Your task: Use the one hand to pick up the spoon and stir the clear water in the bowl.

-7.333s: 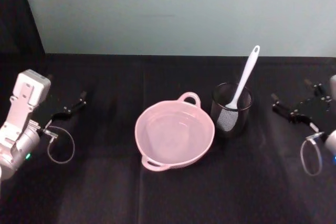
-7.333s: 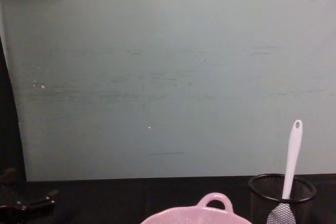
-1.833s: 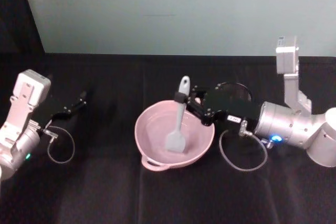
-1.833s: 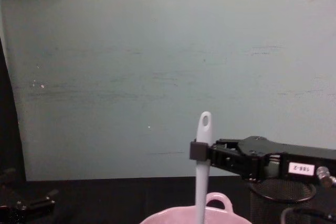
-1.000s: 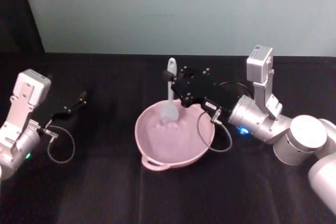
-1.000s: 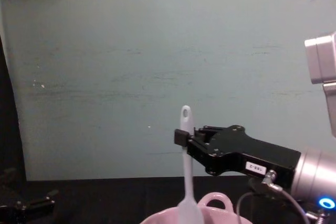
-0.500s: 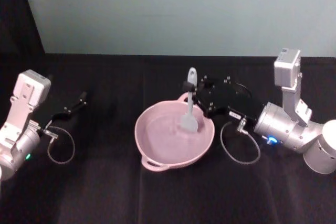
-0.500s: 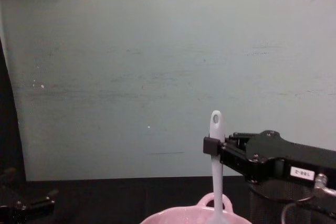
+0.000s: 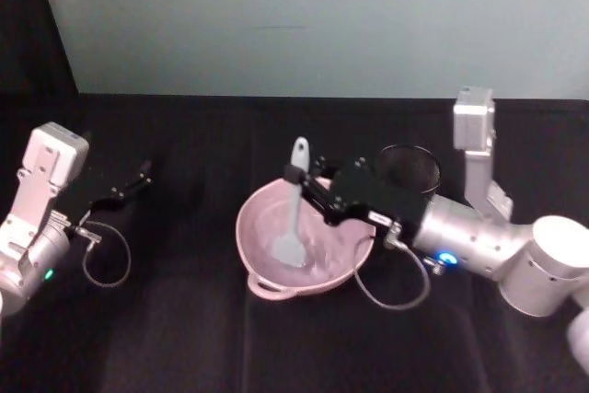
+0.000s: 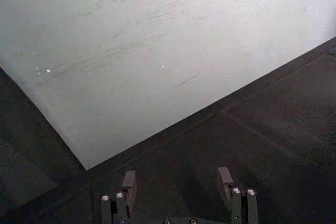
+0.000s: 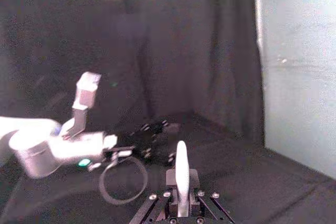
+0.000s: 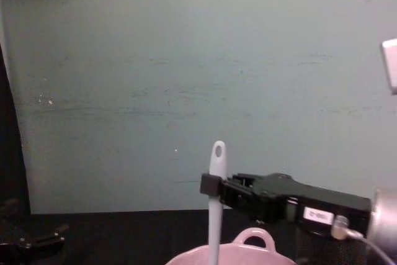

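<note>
The pale pink bowl sits mid-table, its rim and loop handle showing low in the chest view. The white spoon stands nearly upright in it, flat head down in the water on the bowl's left side. My right gripper is shut on the spoon's handle near its top, reaching in from the right; the handle end with its hole pokes above the fingers. In the right wrist view the spoon handle rises between the shut fingers. My left gripper rests open at the far left, and in the left wrist view its fingers hold nothing.
A black wire-mesh cup stands just right of the bowl, behind my right arm. Black cloth covers the table, and a pale green wall rises behind it.
My right gripper has swept the spoon from the bowl's far right side toward its left and nearer part. The left arm has stayed put.
</note>
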Controlling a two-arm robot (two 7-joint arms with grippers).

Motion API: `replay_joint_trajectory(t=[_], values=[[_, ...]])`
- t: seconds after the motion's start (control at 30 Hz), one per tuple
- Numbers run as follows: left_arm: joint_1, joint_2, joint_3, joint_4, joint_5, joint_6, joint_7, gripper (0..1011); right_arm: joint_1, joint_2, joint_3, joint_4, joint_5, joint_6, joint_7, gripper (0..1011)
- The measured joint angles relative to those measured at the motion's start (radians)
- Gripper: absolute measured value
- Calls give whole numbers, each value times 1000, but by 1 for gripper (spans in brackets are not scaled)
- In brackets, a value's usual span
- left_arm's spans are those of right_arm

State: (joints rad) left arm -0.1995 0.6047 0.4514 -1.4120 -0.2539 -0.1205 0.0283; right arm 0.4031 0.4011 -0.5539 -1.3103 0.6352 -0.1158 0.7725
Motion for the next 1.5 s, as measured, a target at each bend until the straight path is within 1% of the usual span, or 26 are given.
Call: replay_joint_trajectory(t=[0.03,0.13,0.17,0.23,0.27,0.37,0.4,0.47,0.57,0.6,0.67,0.77,0.8,0.87,0.9,1.0,1.03,1.1,1.2,1.23,1.27,1.3,1.33,1.47,1.5], values=[[0,0,0,0,0,0,0,1011,11,-21,0,23,-2,-15,-14,116],[0,0,0,0,0,0,0,1011,25,-50,4,56,-14,-47,-38,116],[0,0,0,0,0,0,0,1011,35,-68,7,78,-24,-70,-53,116],[0,0,0,0,0,0,0,1011,46,-86,12,105,-40,-97,-73,116],[0,0,0,0,0,0,0,1011,57,-102,18,131,-62,-128,-92,116],[0,0,0,0,0,0,0,1011,69,-116,25,160,-92,-165,-117,116],[0,0,0,0,0,0,0,1011,75,-120,31,177,-114,-188,-134,116],[0,0,0,0,0,0,0,1011,80,-119,37,188,-142,-207,-154,116],[0,0,0,0,0,0,0,1011,81,-109,44,190,-168,-220,-169,116],[0,0,0,0,0,0,0,1011,81,-105,46,189,-173,-221,-171,116],[0,0,0,0,0,0,0,1011,70,-81,57,165,-186,-214,-174,116],[0,0,0,0,0,0,0,1011,51,-57,66,129,-185,-192,-170,116],[0,0,0,0,0,0,0,1011,34,-39,72,99,-181,-175,-159,116],[0,0,0,0,0,0,0,1011,15,-24,76,70,-177,-164,-150,116],[0,0,0,0,0,0,0,1011,-4,-9,80,42,-171,-151,-140,116],[0,0,0,0,0,0,0,1011,-33,10,85,-1,-157,-128,-119,116],[0,0,0,0,0,0,0,1011,-50,21,86,-28,-142,-110,-104,116],[0,0,0,0,0,0,0,1011,-72,32,83,-60,-122,-85,-84,116],[0,0,0,0,0,0,0,1011,-88,37,72,-85,-103,-65,-63,116],[0,0,0,0,0,0,0,1011,-94,35,62,-92,-93,-58,-53,116],[0,0,0,0,0,0,0,1011,-94,35,62,-92,-93,-58,-53,116],[0,0,0,0,0,0,0,1011,-94,25,45,-94,-89,-55,-47,116],[0,0,0,0,0,0,0,1011,-92,18,38,-91,-89,-54,-47,116],[0,0,0,0,0,0,0,1011,-77,-12,19,-67,-94,-56,-53,116],[0,0,0,0,0,0,0,1011,-66,-29,14,-49,-99,-63,-60,116]])
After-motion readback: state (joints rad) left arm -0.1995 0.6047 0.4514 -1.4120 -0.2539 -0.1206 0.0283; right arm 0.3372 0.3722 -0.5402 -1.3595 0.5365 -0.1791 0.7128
